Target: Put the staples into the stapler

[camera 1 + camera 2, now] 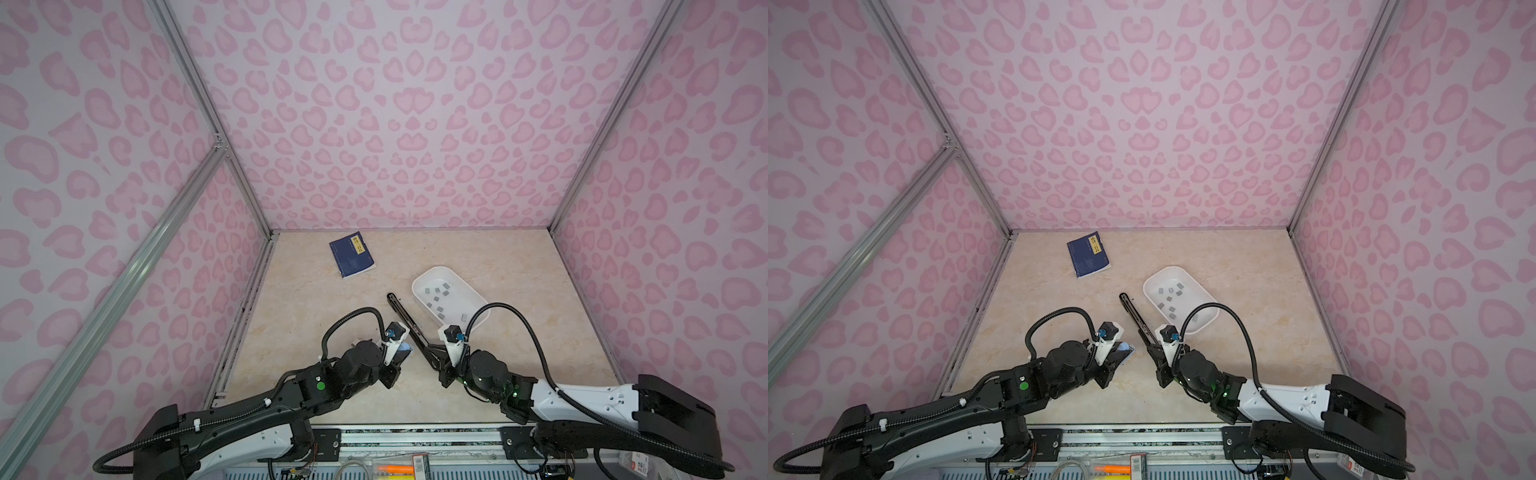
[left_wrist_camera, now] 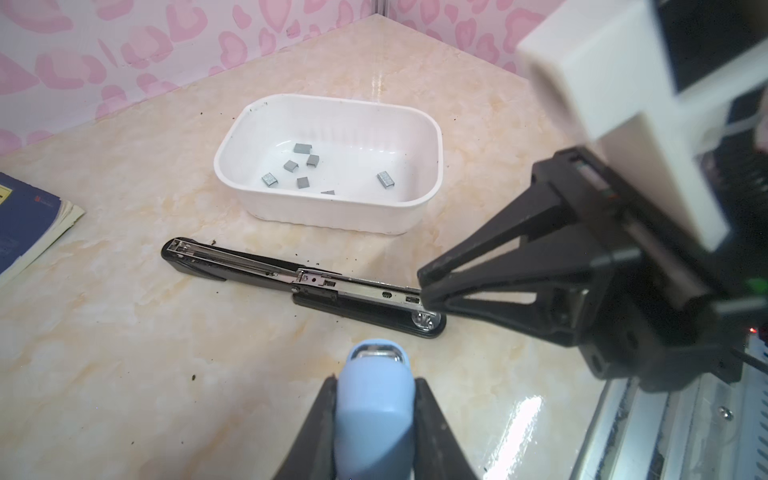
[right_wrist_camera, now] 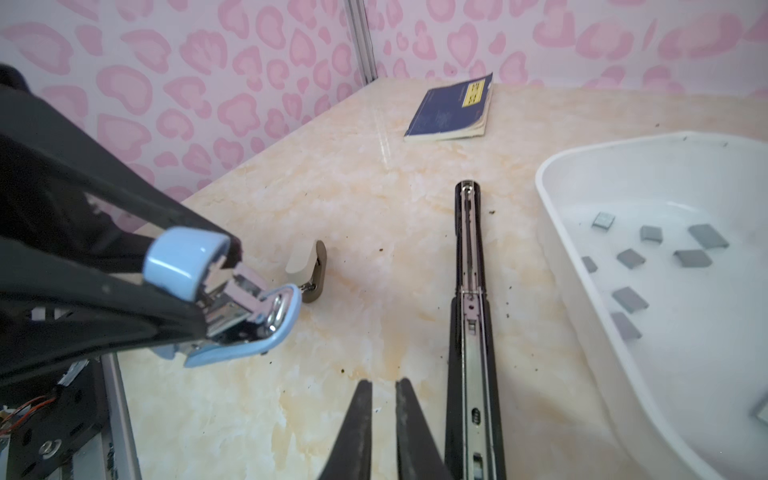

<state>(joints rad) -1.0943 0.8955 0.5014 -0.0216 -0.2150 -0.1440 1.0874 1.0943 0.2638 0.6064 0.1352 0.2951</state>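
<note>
Walls: pale lilac, printed all over with pink heart-like blotches. Worktop: cream marble pattern, tan veining, scattered dark specks. Tub: plain white. Staples in it: matt grey. Long stapler: black body, silver metal rail. Light blue stapler: glossy shell, chrome inner parts. Small stapler: off-white top, taupe base. Booklet: navy cover, yellow label, cream page edges. Left end effector and right end effector: black fingers.

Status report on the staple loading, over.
Left gripper shut on blue stapler. Right gripper shut, empty, beside opened black stapler. Staples loose in white tray. Black stapler lies between right gripper and tray.
</note>
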